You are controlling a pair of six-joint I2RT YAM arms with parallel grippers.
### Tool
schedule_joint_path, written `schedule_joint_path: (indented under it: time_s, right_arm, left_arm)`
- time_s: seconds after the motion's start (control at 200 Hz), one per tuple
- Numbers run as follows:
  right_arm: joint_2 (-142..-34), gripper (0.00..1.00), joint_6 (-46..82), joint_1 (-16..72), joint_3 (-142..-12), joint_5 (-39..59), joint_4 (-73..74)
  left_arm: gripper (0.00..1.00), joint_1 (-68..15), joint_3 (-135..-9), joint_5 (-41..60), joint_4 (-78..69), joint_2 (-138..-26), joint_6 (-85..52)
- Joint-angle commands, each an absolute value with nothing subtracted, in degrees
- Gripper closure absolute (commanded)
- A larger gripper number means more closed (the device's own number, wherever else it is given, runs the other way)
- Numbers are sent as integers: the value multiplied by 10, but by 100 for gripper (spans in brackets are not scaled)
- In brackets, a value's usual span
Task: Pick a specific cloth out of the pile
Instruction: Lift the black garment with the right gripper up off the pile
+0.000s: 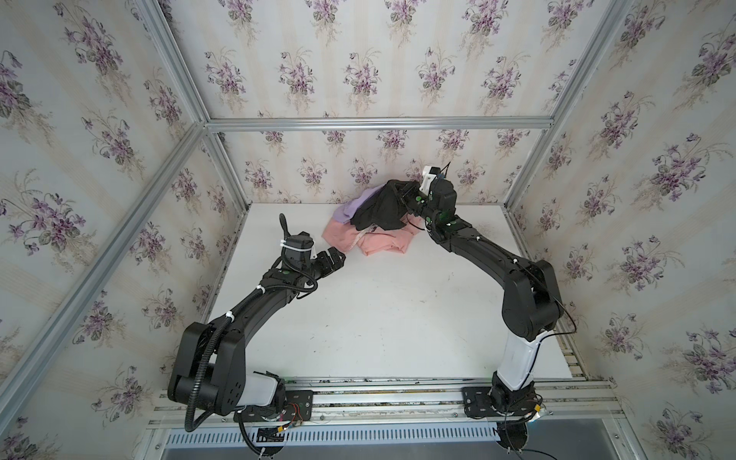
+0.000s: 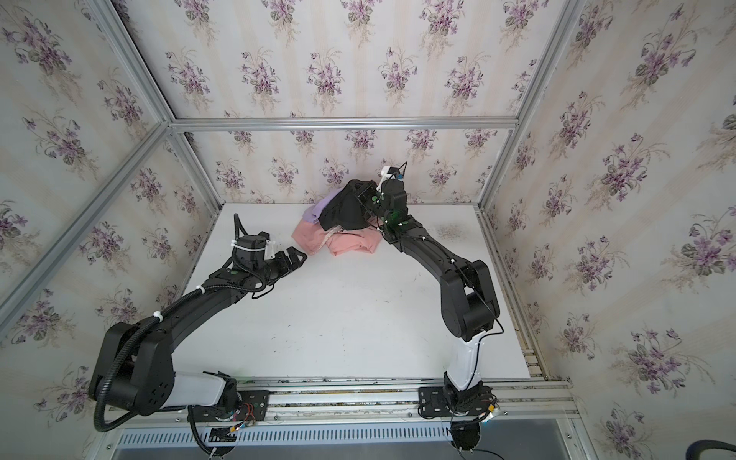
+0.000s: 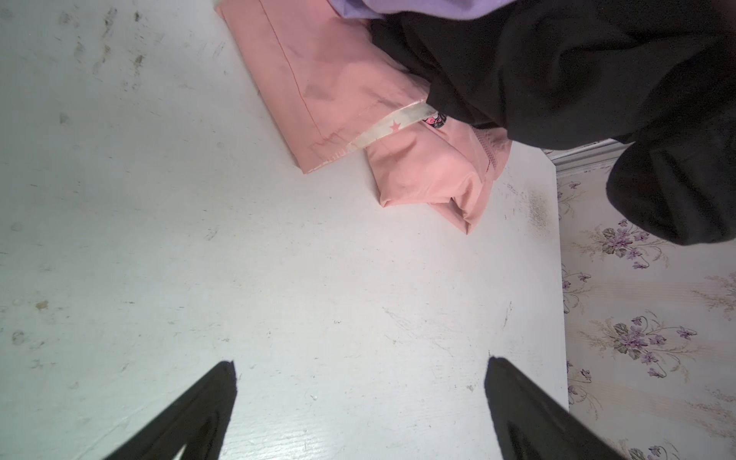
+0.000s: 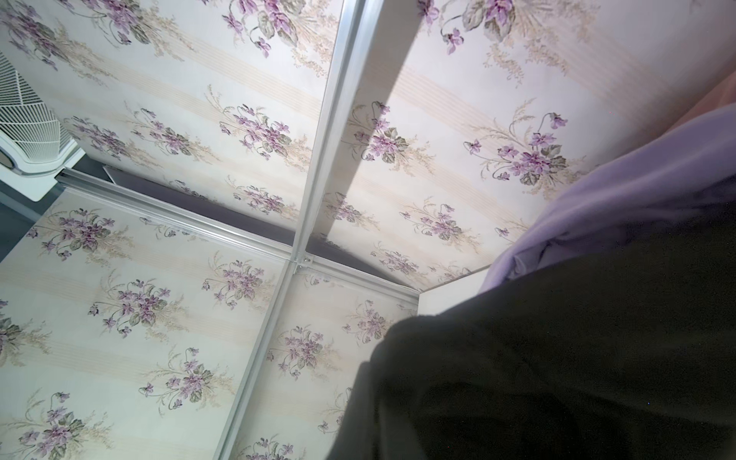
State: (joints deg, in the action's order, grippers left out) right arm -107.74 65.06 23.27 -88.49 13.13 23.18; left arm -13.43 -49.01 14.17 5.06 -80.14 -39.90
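Note:
The pile point(image 1: 368, 223) lies at the back middle of the white table. A salmon-pink garment point(image 1: 374, 243) point(image 3: 338, 87) is at the bottom, with a lavender one point(image 1: 354, 207) point(image 4: 621, 207) on it. The black cloth point(image 1: 378, 211) point(image 2: 344, 209) point(image 3: 577, 71) point(image 4: 557, 358) is lifted at its far end and drapes down over both. My right gripper point(image 1: 402, 191) point(image 2: 360, 191) is shut on that raised end, and the fabric hides its fingers in the right wrist view. My left gripper point(image 1: 336, 257) point(image 2: 296, 255) point(image 3: 360, 364) hovers open and empty, just left of the pink garment.
The white table point(image 1: 378, 318) is boxed in by floral-papered walls with aluminium posts point(image 1: 227, 167) close behind the pile. A metal rail point(image 1: 378, 392) carrying both arm bases runs along the front edge. The table's right edge point(image 3: 559, 259) shows in the left wrist view.

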Motion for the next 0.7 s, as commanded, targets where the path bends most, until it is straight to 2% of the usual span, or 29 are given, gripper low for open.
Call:
schedule_joint_path:
  time_s: [0.0,0.695]
  right_arm:
    - [-1063,100,627,233,-903,120,271]
    - [-1050,100,600,233,-925,110,245]
  left_arm:
    - [0,-134,-488,138,43,-799,-395]
    - [0,-134,-509,148,43,-805,-394]
